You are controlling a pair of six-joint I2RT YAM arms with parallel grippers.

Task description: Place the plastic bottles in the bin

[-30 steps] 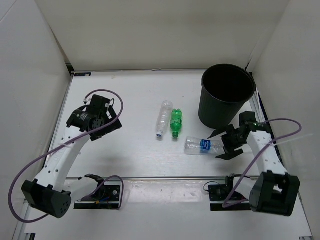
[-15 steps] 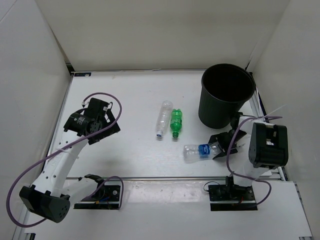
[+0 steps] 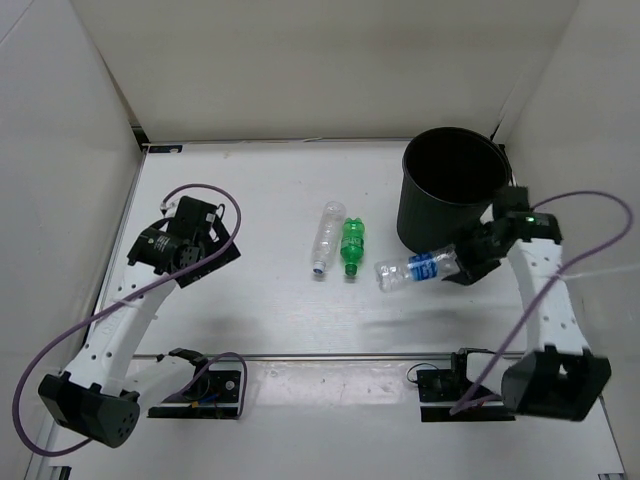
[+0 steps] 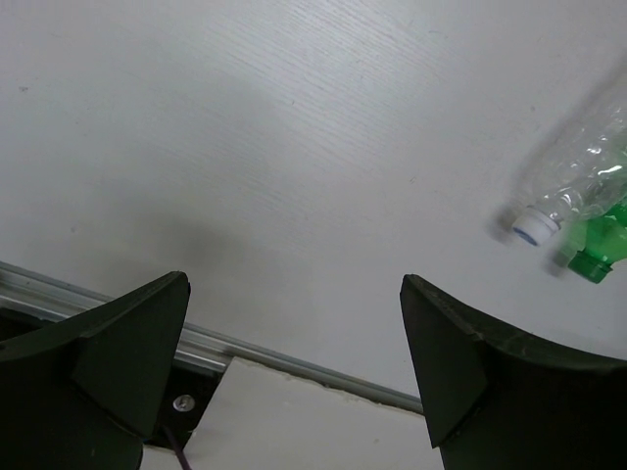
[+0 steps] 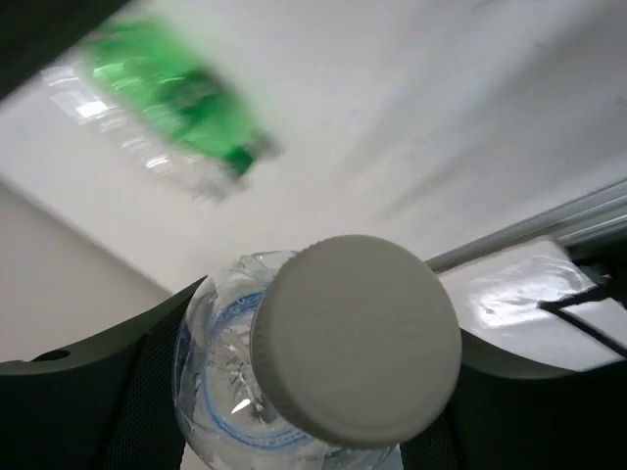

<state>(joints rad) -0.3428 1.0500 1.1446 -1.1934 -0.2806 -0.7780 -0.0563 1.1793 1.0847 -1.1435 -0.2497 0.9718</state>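
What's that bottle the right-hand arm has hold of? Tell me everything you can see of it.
The blue-labelled bottle is small, clear, crinkly plastic with a blue band round its middle and a white screw cap on. It lies roughly level, cap end toward the right gripper, whose fingers clamp it on both sides near the neck. It looks lifted off the table, just in front of the black bin, its base pointing toward the green bottle.

Lab: white-walled robot table (image 3: 260,180)
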